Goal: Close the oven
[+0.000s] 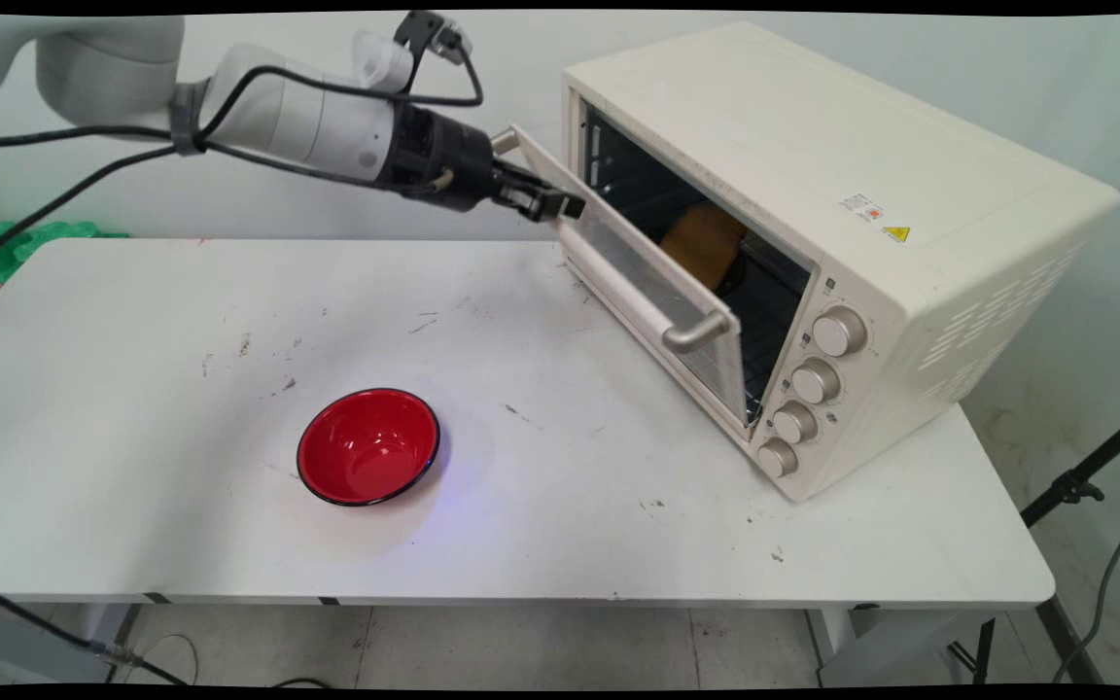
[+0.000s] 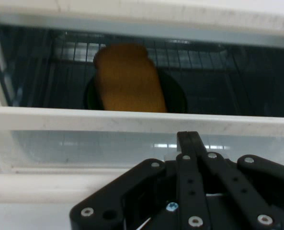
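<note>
From my station I see the hand (image 1: 560,204) pressed against the top edge of the oven door (image 1: 652,282), its fingers drawn together into one narrow stack, clenched with nothing between them; in the hand view they rise as a single black column right against the door's white rim. The door stands part-way open, tilted outward from the cream toaster oven (image 1: 842,224), with its metal handle (image 1: 696,332) facing the near side. Through the gap, I can make out an orange-brown slice of bread (image 2: 128,79) lying on a dark round dish (image 2: 175,98) on the wire rack inside the cavity. Four metal knobs (image 1: 816,381) run down the oven's front panel at the right of the door. The oven sits on the right part of the white worktop (image 1: 181,321), angled so its front faces left and toward me. Well apart from the hand, on the near middle of the worktop, stands a red bowl (image 1: 368,445) with a dark rim, upright. Black cables (image 1: 84,185) hang from the arm toward the left.
</note>
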Controlling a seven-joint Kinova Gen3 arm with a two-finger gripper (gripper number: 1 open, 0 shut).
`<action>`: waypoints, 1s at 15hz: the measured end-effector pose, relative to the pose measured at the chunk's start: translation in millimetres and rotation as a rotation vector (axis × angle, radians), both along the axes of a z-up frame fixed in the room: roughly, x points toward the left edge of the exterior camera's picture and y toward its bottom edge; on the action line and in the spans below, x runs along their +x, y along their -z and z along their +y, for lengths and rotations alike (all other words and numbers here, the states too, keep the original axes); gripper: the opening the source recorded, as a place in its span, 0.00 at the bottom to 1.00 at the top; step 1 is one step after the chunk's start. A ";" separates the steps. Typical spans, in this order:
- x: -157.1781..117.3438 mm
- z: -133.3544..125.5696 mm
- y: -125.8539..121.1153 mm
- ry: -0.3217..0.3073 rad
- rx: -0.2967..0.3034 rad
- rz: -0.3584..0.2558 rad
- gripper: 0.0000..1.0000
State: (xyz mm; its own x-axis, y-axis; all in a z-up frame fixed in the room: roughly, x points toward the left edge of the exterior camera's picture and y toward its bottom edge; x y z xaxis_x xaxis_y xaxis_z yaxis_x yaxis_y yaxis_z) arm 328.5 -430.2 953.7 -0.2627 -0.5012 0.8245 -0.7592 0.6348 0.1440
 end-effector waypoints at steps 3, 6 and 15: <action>-4.6 -9.2 -9.6 0.001 -0.018 0.014 0.00; -6.3 -15.5 -20.1 0.002 -0.037 0.029 0.00; 4.8 -17.9 -44.8 0.012 -0.079 0.049 0.00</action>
State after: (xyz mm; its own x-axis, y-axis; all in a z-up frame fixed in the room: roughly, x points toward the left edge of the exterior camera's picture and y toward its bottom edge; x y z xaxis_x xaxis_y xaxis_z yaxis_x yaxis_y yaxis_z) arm 333.3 -448.0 998.4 -0.2265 -0.4308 0.8736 -0.7445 0.6549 0.1299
